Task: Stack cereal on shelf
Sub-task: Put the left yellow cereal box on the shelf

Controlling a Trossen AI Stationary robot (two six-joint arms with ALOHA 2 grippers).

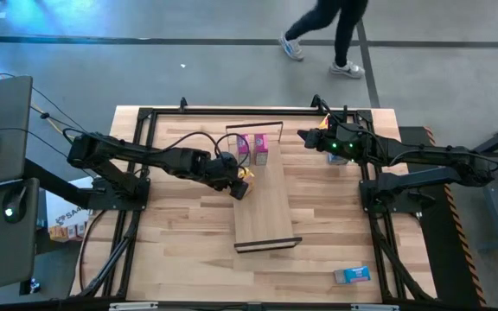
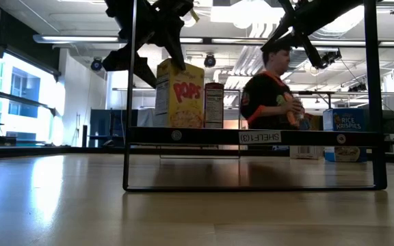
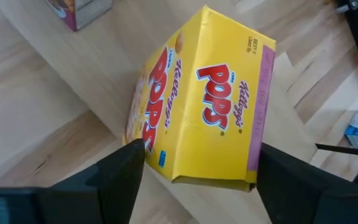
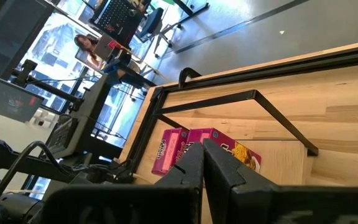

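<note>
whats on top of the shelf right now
Two pink boxes at the shelf's far end, and a yellow Pops box between the left gripper's fingers. The Pops box's underside is hidden.

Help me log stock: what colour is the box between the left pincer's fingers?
Yellow with red print, clearest in left wrist view.

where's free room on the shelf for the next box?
The shelf plank is bare from the yellow box at the left gripper down to the near black frame. The far end is crowded: two pink boxes stand there, and the shut right gripper hangs beside them.
</note>
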